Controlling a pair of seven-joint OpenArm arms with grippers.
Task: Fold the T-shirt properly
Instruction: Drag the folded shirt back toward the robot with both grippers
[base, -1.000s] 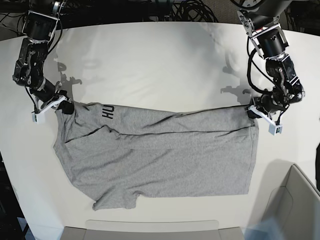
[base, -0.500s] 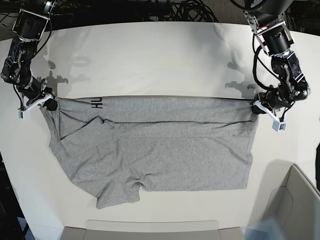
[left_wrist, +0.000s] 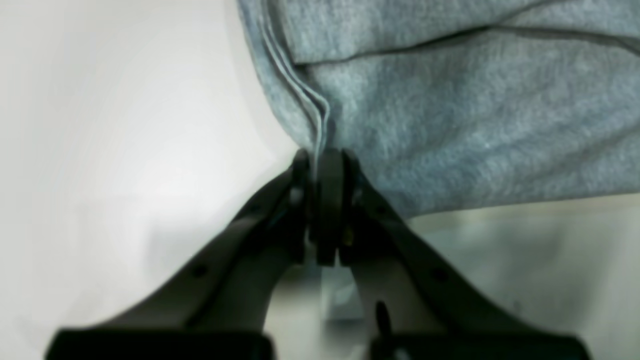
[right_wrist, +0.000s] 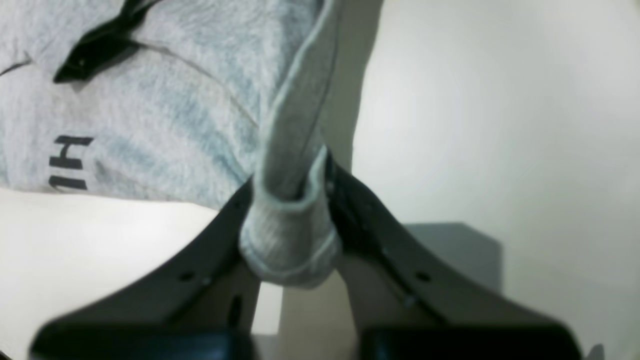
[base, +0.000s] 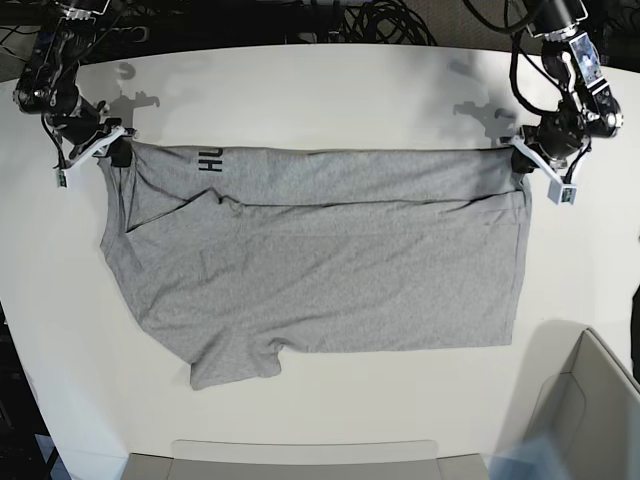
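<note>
Overhead view: the T-shirt (base: 320, 260) lies spread on the white table (base: 320, 95), its far edge drawn into a nearly straight line between my two grippers, the rest resting flat toward the near side. A narrow band along that far edge is turned over, so black lettering (base: 209, 160) shows near one corner while the remaining surface is plain grey.

Right wrist view: my right gripper (right_wrist: 292, 200) has its jaws closed almost fully on a bunched corner of the cloth, with a hemmed roll of fabric bulging out between the fingers (right_wrist: 360, 210).

Left wrist view: my left gripper (left_wrist: 320, 170) is pinched nearly shut on the opposite corner, where several stacked hem edges enter the jaws side by side; I judge that more than one layer is caught there.

Handling, as I judge it: the shirt is light, soft and limp. It has no stiffness of its own, so any span I do not keep taut will sag and wrinkle, and the free lower part, including the short sleeve (base: 235, 365), will drag on the table and may crease. The knit looks grippy rather than slippery. The best holds are hems and seamed corners, where the doubled fabric resists slipping from a narrow pinch; both grips sit at such points.
</note>
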